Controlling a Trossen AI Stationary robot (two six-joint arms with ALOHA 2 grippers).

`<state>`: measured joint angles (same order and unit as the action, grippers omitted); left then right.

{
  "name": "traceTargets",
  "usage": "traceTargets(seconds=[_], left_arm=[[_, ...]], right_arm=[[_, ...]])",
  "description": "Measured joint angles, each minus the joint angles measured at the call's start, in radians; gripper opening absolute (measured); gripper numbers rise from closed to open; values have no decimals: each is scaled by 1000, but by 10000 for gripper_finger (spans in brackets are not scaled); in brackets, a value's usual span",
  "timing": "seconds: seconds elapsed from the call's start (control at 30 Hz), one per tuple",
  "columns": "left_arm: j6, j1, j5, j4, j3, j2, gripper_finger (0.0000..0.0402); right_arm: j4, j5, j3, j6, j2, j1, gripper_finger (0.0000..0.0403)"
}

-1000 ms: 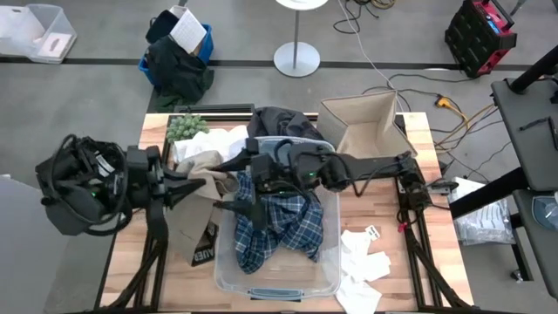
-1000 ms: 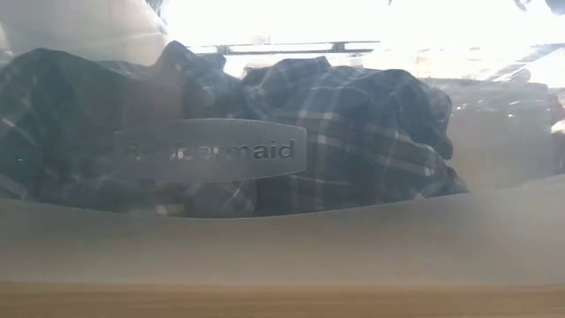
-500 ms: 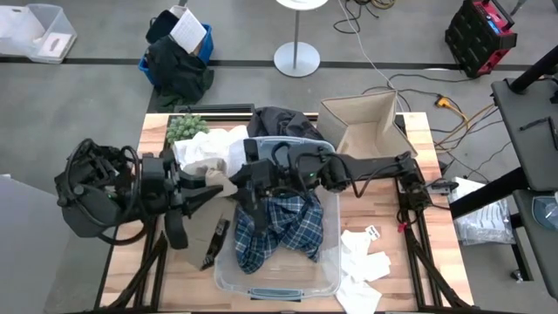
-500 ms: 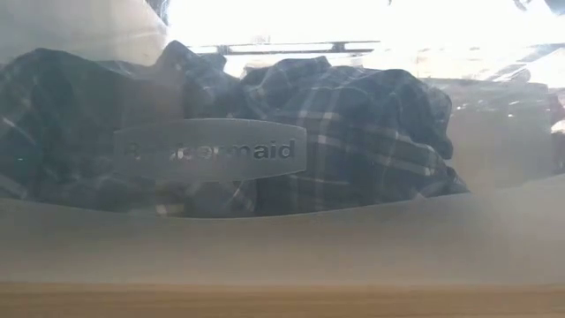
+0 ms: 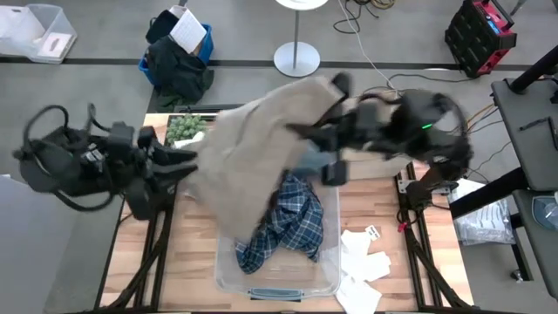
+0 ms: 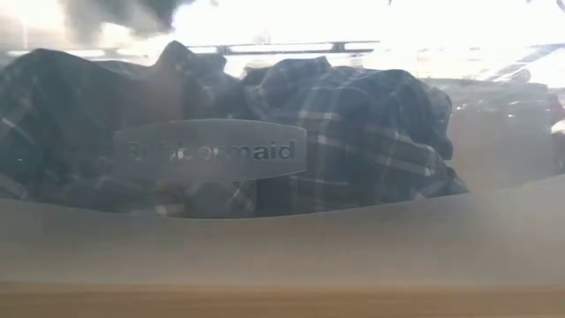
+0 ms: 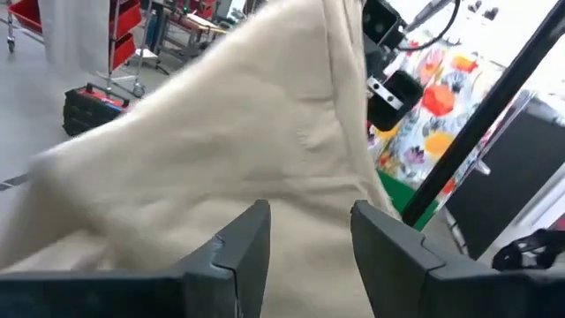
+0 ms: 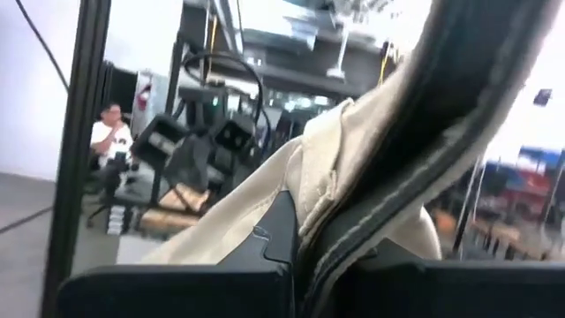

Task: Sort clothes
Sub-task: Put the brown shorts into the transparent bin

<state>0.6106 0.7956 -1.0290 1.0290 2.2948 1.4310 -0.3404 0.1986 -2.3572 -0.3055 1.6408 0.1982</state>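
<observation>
The right arm is holding the tan khaki piece (image 5: 253, 148) spread in the air above the clear plastic bin (image 5: 327, 262), which serves as landmark. The left gripper (image 5: 179, 161) is sitting beyond the bin's left rim, its fingers (image 7: 247, 243) apart with khaki cloth lying between them; I cannot tell whether they are pinching it. The right gripper (image 5: 318, 131) is hanging above the bin's far right corner, fingers closed on a fold of the khaki (image 8: 344, 159). The blue-and-white plaid shirt (image 5: 279, 222) is lying crumpled inside the bin, pressing against its near wall (image 6: 353, 141). Small white pieces (image 5: 362, 257) are lying on the table just right of the bin. A cardboard box (image 5: 370, 118) is standing behind the bin's right side.
</observation>
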Motion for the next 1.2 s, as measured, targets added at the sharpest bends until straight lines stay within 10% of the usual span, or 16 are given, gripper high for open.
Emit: traceTargets(seconds=[0.3,0.63,1.2], left_arm=[[-65,0,-100,0,0,-58,139],[-191,-1,-238,0,0,-61,139],[7,-147,-132,274,-1,7,116]], right_arm=[[-411,57,0,243,-126,-10,15],[-586,-113,13,367,115,1,24],[-936,-156,10,599,79,-35,320]])
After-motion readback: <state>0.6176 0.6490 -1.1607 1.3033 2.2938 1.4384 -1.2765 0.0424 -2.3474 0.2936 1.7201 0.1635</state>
